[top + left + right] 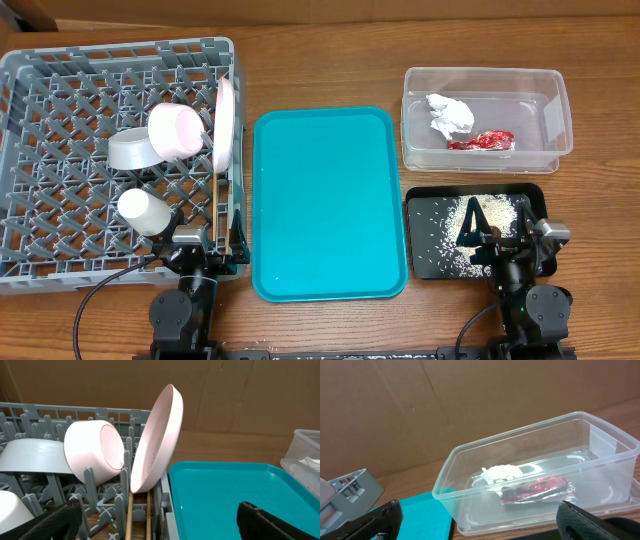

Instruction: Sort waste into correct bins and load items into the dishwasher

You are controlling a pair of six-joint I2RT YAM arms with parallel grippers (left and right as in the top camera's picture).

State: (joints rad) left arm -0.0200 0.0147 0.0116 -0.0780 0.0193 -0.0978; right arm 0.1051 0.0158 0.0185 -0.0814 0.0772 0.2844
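**Sorting looks finished; arms should leave cleanly**

Judging by how things lie, no waste or dishes are left loose on the bench [320, 40], so the step in hand is most likely pulling clear. The left gripper [157, 520] sits at the near right corner of the dish rack [120, 48], its fingers spread wide with nothing between them. The chopsticks [129, 515] lie just ahead of it, so any retreat should go up and back, not sideways into the pegs. The right gripper [477, 515] is equally wide open and empty, well above the near part of the black tray [530, 192].

In the rack, the plate [225, 120] stands on edge by the right wall. The pink bowl [175, 130] leans against it, the grey bowl [132, 150] is beside that, and the white cup [145, 210] is nearer the front.

The clear tub [485, 70] holds the paper wad [450, 115] and the red wrapper [482, 140]. Rice [450, 225] is scattered in the black tray; I cannot make out a brown lump there. The teal tray [330, 200] holds nothing.
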